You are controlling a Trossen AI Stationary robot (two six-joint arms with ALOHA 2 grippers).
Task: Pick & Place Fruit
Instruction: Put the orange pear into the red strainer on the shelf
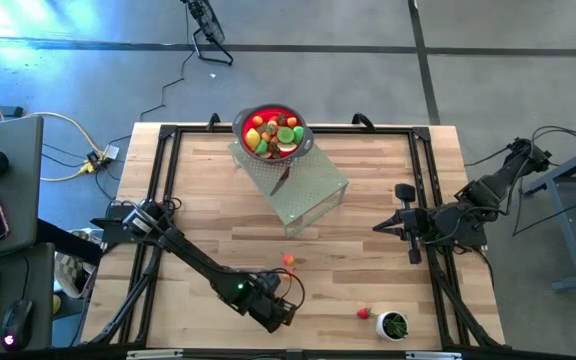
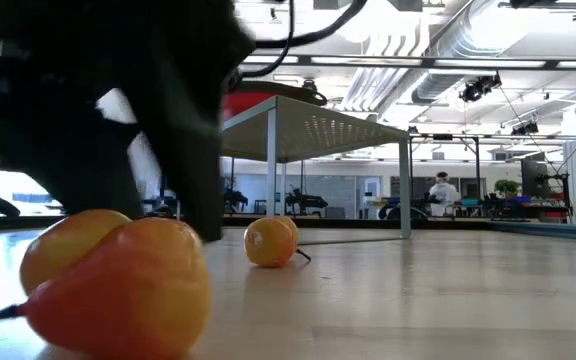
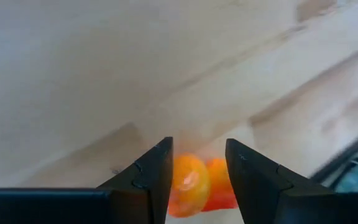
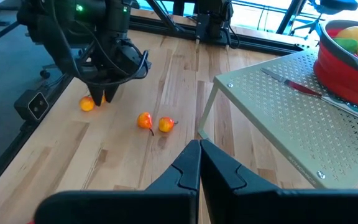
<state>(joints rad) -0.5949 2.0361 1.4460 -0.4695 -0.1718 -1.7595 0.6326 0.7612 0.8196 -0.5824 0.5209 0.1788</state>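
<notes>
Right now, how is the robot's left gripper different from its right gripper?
The left gripper is down at the table's near edge, fingers around a small orange fruit; the right gripper is shut with nothing in it. The left gripper reaches far over the wood; the right gripper waits at the right side by the perforated stand. Both are dark, with two fingers.

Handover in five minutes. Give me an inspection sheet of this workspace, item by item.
Surface: wooden table, perforated metal stand on it.
Job's things: red bowl full of fruit on the stand; orange fruit between the left fingers; two more pieces mid-table; red piece.
Clutter: knife on the stand; white cup.
Grippers: left gripper down over the orange fruit; right gripper shut, waiting at the table's right side.
Cables: yellow cable off the table.
Surroundings: a person far behind.
</notes>
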